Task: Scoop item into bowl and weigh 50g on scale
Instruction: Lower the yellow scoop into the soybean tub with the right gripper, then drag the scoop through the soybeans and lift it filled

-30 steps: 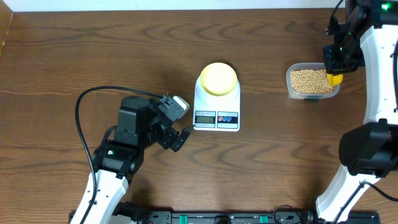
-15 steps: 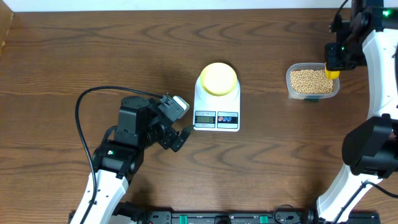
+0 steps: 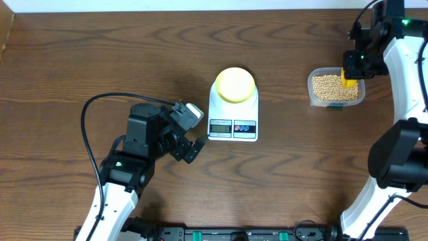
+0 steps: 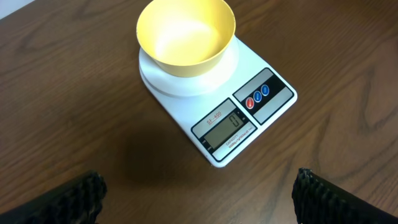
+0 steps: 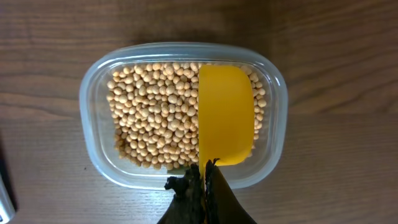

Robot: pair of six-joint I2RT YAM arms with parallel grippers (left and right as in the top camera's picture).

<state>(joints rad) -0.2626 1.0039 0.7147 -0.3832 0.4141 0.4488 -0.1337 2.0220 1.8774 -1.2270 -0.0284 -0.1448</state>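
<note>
The pale-yellow bowl [image 3: 234, 84] stands empty on the white scale [image 3: 233, 119]; both also show in the left wrist view, bowl [image 4: 185, 34] on scale [image 4: 249, 121]. Tan beans [image 3: 331, 86] fill a clear tub [image 3: 315, 99] at the right; the right wrist view shows beans [image 5: 155, 112] in the tub [image 5: 93, 155]. My right gripper [image 5: 204, 177] is shut on the handle of a yellow scoop [image 5: 225, 113], whose cup hangs over the beans at the tub's right side [image 3: 349, 75]. My left gripper [image 3: 194, 148] is open and empty, left of the scale.
A black cable [image 3: 90, 110] loops from the left arm over the table. The table's far edge meets a pale wall [image 3: 167, 5] at the top.
My right gripper has carried the yellow scoop leftward from the tub's right rim to over the beans. The left arm, bowl and scale have not moved.
</note>
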